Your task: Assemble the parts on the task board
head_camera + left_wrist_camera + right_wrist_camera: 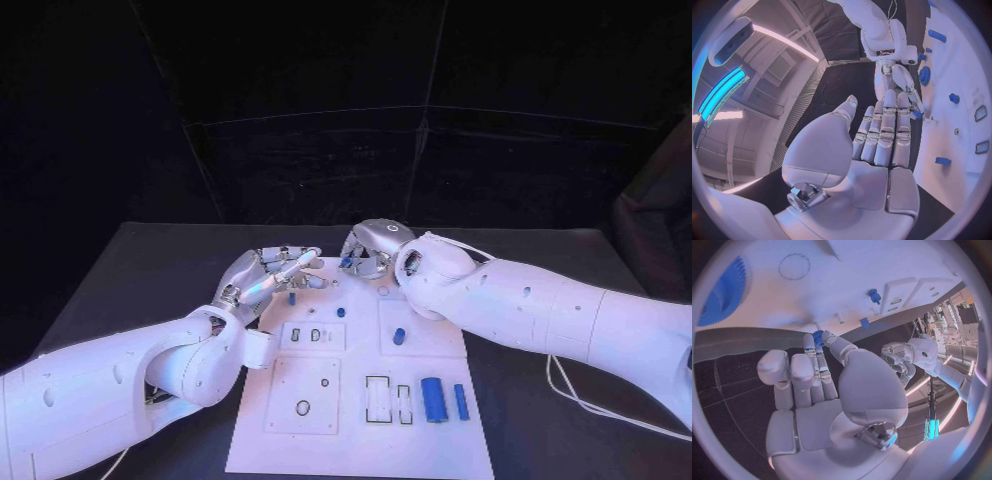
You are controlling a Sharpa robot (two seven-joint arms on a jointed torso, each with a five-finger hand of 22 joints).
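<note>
Blue part (819,336) pinched at right hand (817,385) fingertips, above task board (433,350) far edge

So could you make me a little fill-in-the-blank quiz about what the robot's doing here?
1. The task board is a plate of the colour ____.
2. The small blue part is pinched by the fingers of the robot's ____ hand.
3. The left hand holds ____.
4. The table under the board is ____ in colour.

Missing words: white; right; nothing; black
</note>
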